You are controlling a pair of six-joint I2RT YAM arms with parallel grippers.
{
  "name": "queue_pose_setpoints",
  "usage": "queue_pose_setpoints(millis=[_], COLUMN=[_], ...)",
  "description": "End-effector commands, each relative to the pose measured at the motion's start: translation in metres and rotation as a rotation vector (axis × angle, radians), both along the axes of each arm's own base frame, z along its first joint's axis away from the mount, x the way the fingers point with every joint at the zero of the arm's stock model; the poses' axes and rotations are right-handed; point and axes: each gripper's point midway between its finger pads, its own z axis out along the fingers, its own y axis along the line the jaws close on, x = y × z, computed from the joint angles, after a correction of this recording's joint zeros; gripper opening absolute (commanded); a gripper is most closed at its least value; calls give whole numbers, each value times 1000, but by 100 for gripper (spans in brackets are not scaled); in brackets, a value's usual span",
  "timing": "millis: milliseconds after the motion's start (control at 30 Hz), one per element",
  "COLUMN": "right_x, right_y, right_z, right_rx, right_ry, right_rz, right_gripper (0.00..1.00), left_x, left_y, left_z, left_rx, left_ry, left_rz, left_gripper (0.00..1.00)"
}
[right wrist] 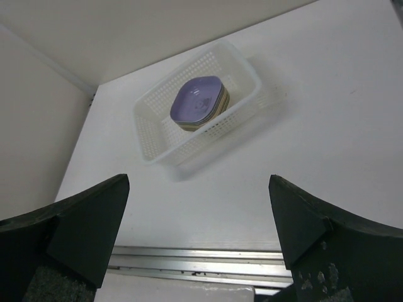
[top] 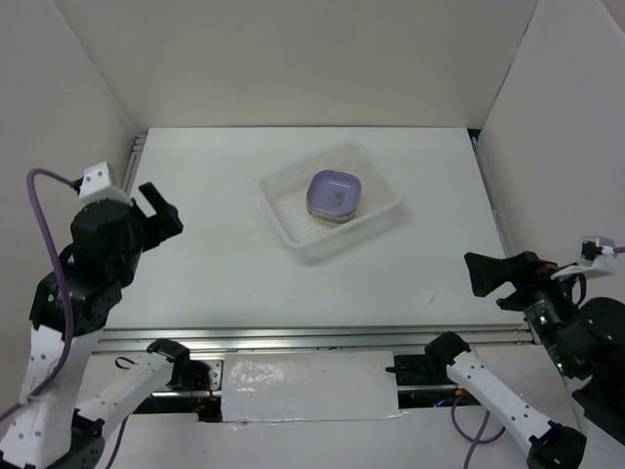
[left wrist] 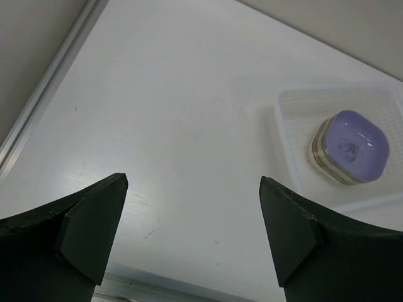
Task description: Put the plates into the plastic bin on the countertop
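Both pairs of jaws gape wide and empty, and the plates (top: 334, 193) sit stacked, purple on top, in the plastic bin (top: 291, 217) mid-way across the bench (top: 205, 264), right of the left jaws, far-left of the right jaws, neither clearly nearer.

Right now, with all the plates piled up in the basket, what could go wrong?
1. The plates sit in one stack, purple one on top, inside the plastic bin. A bump might make them slide or tip.
2. The bin looks light and sits loose on the countertop, so a swinging arm could shove it.
The left hand and right hand are both open, empty and far from the bin, so the danger seems small.
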Motion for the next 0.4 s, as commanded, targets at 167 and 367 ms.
queue_pose_setpoints(millis=[167,367], right_x=[-50,-46], right_y=[-31,-28], right_z=[-13,-21], right_rx=[1,-1], right_ry=[-56,-61], right_rz=[-15,-6], right_gripper=[100,100], left_x=[-68,-64], left_y=[32,23], left_z=[-36,-58], left_rx=[-17,-57], left_ry=[-28,-17], left_rz=[64,45], left_gripper=[99,99])
